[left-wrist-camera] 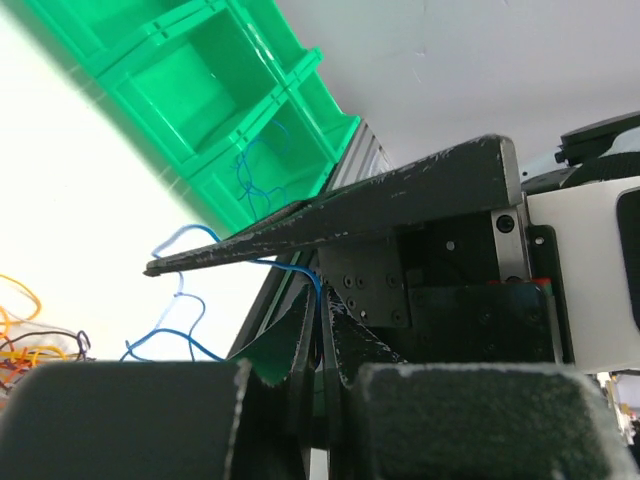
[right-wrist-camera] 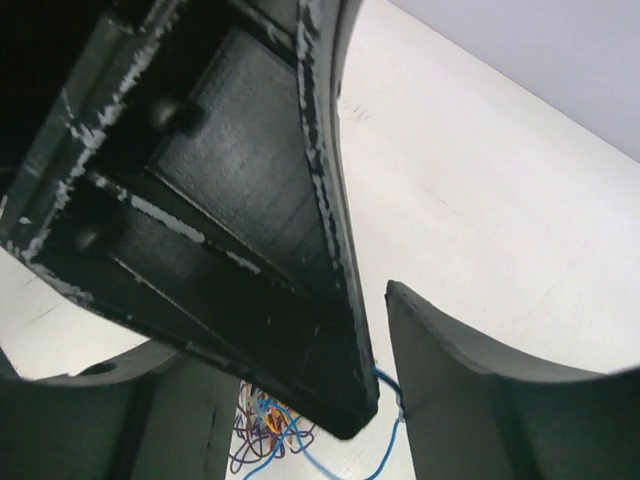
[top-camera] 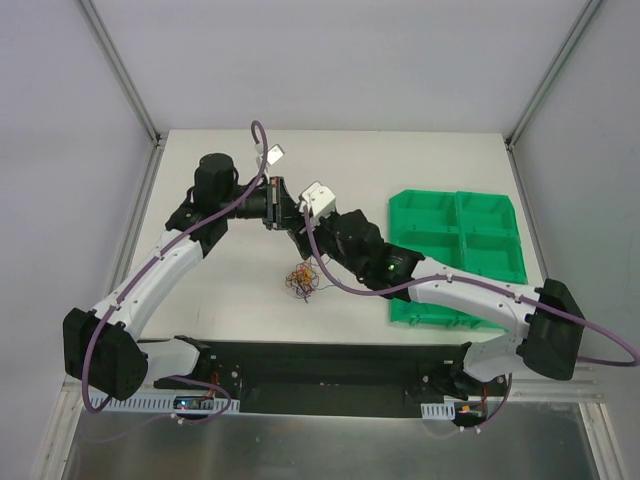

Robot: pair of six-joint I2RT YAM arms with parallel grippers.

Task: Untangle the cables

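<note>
The cables are a small knot (top-camera: 302, 280) of thin coloured wires on the white table, below both grippers. It also shows in the left wrist view (left-wrist-camera: 30, 345) and the right wrist view (right-wrist-camera: 265, 430). My left gripper (top-camera: 283, 205) (left-wrist-camera: 322, 320) is shut on a blue wire (left-wrist-camera: 185, 235) that loops down towards the knot. My right gripper (top-camera: 296, 226) (right-wrist-camera: 300, 380) is open and straddles the left gripper's finger. The blue wire (right-wrist-camera: 385, 382) runs along the inner face of its right finger (right-wrist-camera: 470, 400).
A green compartment tray (top-camera: 455, 255) (left-wrist-camera: 215, 90) lies on the right of the table, close to the right arm. Another blue strand (left-wrist-camera: 255, 175) shows against the tray; I cannot tell whether it lies inside. Frame posts stand at the back corners.
</note>
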